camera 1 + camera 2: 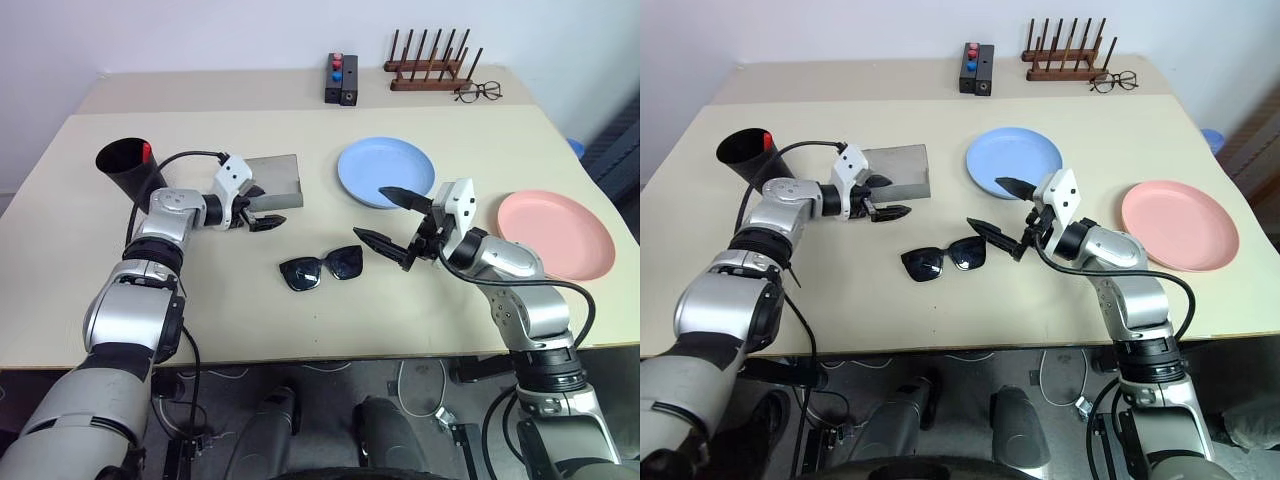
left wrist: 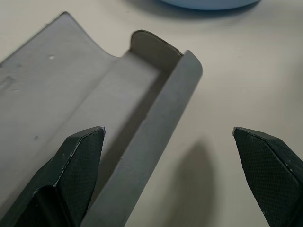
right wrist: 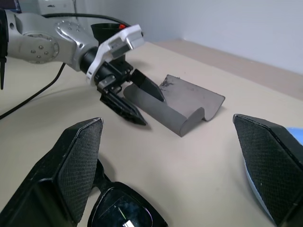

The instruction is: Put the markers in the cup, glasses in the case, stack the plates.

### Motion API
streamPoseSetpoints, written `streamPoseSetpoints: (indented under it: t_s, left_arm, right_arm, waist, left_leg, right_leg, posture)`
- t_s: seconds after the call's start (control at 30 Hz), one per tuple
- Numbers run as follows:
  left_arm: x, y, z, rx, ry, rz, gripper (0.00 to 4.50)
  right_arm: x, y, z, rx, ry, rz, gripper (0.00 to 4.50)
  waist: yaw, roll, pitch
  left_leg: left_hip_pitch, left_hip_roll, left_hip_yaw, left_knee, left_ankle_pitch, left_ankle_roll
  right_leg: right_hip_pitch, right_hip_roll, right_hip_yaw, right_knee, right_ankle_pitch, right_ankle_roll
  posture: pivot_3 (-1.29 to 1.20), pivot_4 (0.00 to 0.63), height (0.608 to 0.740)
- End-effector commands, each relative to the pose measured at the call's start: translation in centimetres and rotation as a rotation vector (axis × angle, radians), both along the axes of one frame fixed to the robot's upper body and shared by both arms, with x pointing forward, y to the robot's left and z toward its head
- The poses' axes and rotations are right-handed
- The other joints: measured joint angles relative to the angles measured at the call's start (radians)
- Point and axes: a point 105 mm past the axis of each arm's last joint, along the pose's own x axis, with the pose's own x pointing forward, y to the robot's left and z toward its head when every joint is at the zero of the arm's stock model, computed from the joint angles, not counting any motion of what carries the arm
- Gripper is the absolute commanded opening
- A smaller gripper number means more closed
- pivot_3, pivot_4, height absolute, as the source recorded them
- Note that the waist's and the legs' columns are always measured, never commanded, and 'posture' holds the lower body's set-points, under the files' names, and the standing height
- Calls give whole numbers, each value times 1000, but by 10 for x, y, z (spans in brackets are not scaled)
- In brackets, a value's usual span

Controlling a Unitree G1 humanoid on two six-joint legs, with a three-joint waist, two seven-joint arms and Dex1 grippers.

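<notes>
The glasses [image 1: 322, 269] lie at the table [image 1: 300, 330] centre, with the open case [image 1: 275, 181] at 11 o'clock of them. The left gripper [image 1: 262, 208], wide and empty, straddles the case's edge and could shove the light case away. The right gripper [image 1: 388, 228], also spread and empty, hovers at the glasses' 2 o'clock.

Bare table [image 1: 250, 320] is lying open along the lower part of the head view, below the sunglasses [image 1: 321, 269]. The left end effector [image 1: 258, 209] is crowding the open case [image 1: 277, 180] at center left, while the right end effector [image 1: 392, 222] is hovering between sunglasses and blue plate [image 1: 386, 172].
</notes>
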Motion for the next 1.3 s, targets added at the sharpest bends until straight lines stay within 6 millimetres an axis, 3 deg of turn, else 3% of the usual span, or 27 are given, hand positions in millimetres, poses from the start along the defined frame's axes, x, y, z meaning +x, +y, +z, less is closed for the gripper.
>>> streamPoseSetpoints:
  t_s: [0.03, 0.23, 0.27, 0.37, 0.57, 0.8, 1.1, 1.2, 1.3]
  left_arm:
    - [-1, -5, 16, -4, -38, -68, 4479]
    - [-11, -3, 5, 56, -36, -133, 4479]
    - [-12, -3, 5, 43, -36, -135, 4240]
    - [-15, -3, 2, 38, -35, -148, 3219]
    - [-15, -2, 0, 36, -53, -134, 96]
    - [-15, -1, 9, 36, -72, -142, 18]
    - [-56, 13, 26, 60, 92, -389, 18]
    - [-74, 21, 21, 133, 138, -468, 18]
    - [-83, 37, 2, 265, 184, -480, 18]
  right_arm:
    - [-3, 0, 14, 0, -62, 2, 4500]
    - [-1, 2, 13, -2, -62, 8, 4500]
    - [-1, 2, 13, -2, -62, 10, 4500]
    - [0, 3, 13, -5, -62, 15, 4500]
    - [0, 6, 11, -13, -58, 26, 4500]
    - [-1, 8, 11, -18, -58, 32, 4500]
    - [-1, 7, 9, -25, -56, 31, 4500]
    - [0, 8, 9, -23, -57, 33, 4500]
    - [0, 8, 9, -23, -58, 33, 4500]
  waist:
    - [-1, 0, 0]
    - [-1, 0, 0]
    - [-1, 0, 0]
    - [-1, 0, 0]
    - [-1, 0, 0]
    - [-1, 1, 0]
    - [-5, 1, 0]
    - [-4, 1, 0]
    - [-2, 1, 0]
  left_leg:
    - [0, 0, 0, 0, 0, 0]
    - [0, 0, 0, 0, 0, 0]
    - [0, 0, 0, 0, 0, 0]
    - [0, 0, 0, 0, 0, 0]
    - [0, 0, 0, 0, 0, 0]
    - [1, 0, 0, 1, 0, 0]
    - [1, 1, 0, 0, 0, 0]
    - [1, 1, 0, 0, 0, 0]
    - [1, 1, -1, 0, 0, 0]
  right_leg:
    - [0, 0, 0, 0, 0, 0]
    - [0, 0, 0, 0, 0, 0]
    - [0, 0, 0, 0, 0, 0]
    - [0, 0, 0, 0, 0, 0]
    - [0, 0, 0, 0, 0, 0]
    - [1, 0, 0, 0, 0, 0]
    - [0, 1, 0, 1, 0, 0]
    - [0, 1, 0, 0, 0, 0]
    - [0, 1, 1, 0, 0, 0]
  posture:
    - [0, 150, 738]
    - [0, 150, 738]
    - [0, 150, 738]
    - [0, 150, 738]
    - [0, 150, 738]
    - [0, 150, 738]
    - [0, 150, 738]
    - [0, 150, 738]
    - [0, 150, 738]
